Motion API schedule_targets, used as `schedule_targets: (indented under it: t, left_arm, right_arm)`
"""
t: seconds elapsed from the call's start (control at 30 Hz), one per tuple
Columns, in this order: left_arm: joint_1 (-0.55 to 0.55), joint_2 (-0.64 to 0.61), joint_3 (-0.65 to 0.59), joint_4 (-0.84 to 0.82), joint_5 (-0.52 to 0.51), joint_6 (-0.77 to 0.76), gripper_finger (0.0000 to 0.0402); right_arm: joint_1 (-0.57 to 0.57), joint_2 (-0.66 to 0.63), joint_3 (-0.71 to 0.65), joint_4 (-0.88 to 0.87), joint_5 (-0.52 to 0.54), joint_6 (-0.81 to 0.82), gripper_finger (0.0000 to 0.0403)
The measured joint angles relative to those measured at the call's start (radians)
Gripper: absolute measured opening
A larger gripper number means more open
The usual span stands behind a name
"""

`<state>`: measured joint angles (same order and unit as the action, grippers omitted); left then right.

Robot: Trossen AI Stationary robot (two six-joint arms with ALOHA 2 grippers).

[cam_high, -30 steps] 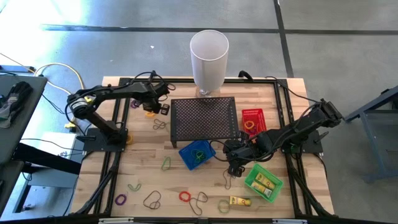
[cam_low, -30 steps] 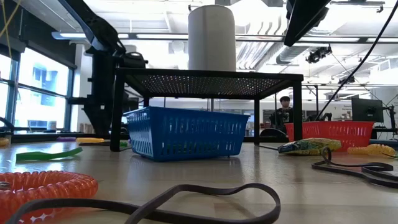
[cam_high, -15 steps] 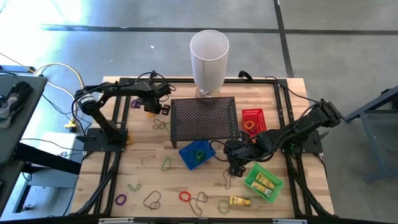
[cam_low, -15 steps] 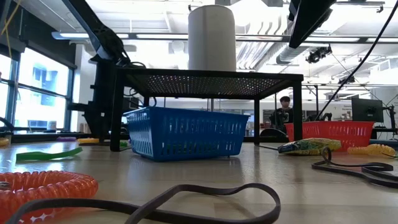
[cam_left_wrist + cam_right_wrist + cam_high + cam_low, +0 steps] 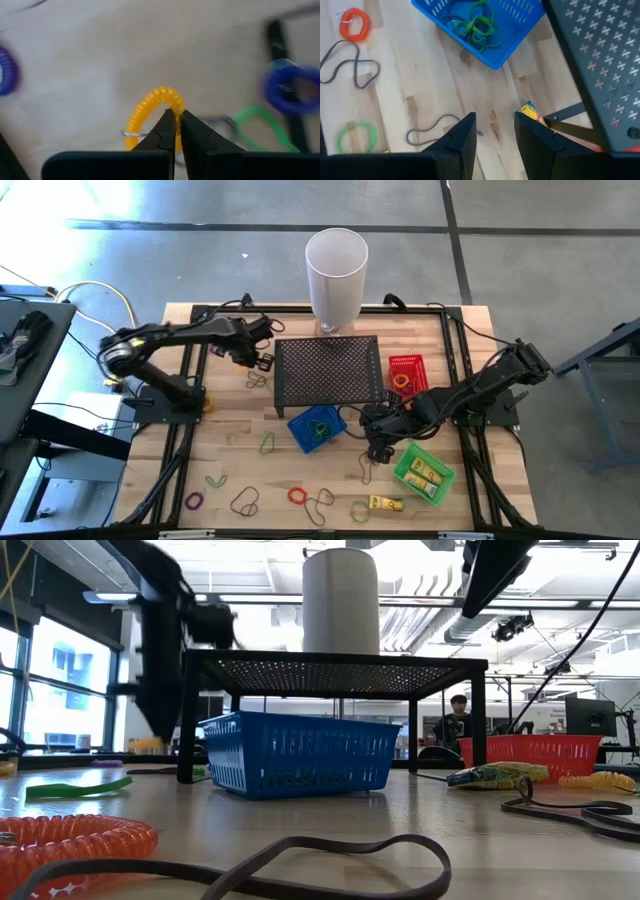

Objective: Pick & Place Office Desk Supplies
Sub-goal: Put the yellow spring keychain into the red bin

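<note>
The left gripper (image 5: 175,125) has its fingers pressed together on an orange coil loop (image 5: 150,112), where a second ago they stood apart. In the high view this gripper (image 5: 262,360) sits just off the left edge of the black mesh stand (image 5: 328,370), and the arm's elbow now reaches further toward the table's left edge than before. Only the left wrist view shows the pinch; it also shows blurred purple loops (image 5: 287,92) and a green band (image 5: 260,122) nearby.

The right gripper (image 5: 495,135) hangs with its fingers apart, unchanged, over bare wood beside the blue basket (image 5: 520,20), which holds green bands (image 5: 477,25). Its wrist view also shows a dark band (image 5: 427,131) and a yellow piece (image 5: 532,112) next to the stand's leg. From above, this gripper (image 5: 378,442) lies between the blue basket (image 5: 300,435) and the green basket (image 5: 405,472).

Loose loops lie scattered along the table's (image 5: 230,420) near edge, with open wood in the middle left.
</note>
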<state>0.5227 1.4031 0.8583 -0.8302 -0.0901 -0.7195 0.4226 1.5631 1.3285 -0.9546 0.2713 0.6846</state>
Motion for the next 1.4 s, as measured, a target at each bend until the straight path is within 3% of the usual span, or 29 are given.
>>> schedule_targets:
  t: [0.17,0.33,0.63,0.9,1.03,1.23,1.4]
  left_arm:
    - [-0.149,-0.198,0.001,0.039,-0.006,-0.105,0.0002]
    - [-0.324,-0.363,0.001,0.150,-0.083,-0.169,0.0002]
    - [-0.610,-0.517,0.001,0.662,-0.104,-0.085,0.0001]
    - [-0.705,-0.474,0.002,0.977,-0.064,-0.002,0.0001]
    - [-0.706,-0.394,0.003,1.146,0.080,-0.003,0.0001]
    - [-0.707,-0.245,0.003,1.410,0.308,-0.006,0.0001]
    - [-0.693,-0.187,0.003,1.497,0.375,-0.011,0.0001]
  right_arm:
    - [-0.010,0.000,0.000,0.008,0.048,-0.009,0.0121]
    - [-0.038,0.000,0.000,0.042,0.083,-0.056,0.0108]
    - [-0.108,-0.020,0.000,0.167,0.096,-0.352,0.0071]
    - [-0.164,-0.195,0.000,0.473,0.049,-0.444,0.0055]
    - [-0.173,-0.238,0.003,0.675,-0.073,-0.446,0.0063]
    - [-0.181,-0.206,0.002,0.793,-0.104,-0.398,0.0125]
    - [-0.184,-0.145,0.001,0.856,-0.143,-0.410,0.0192]
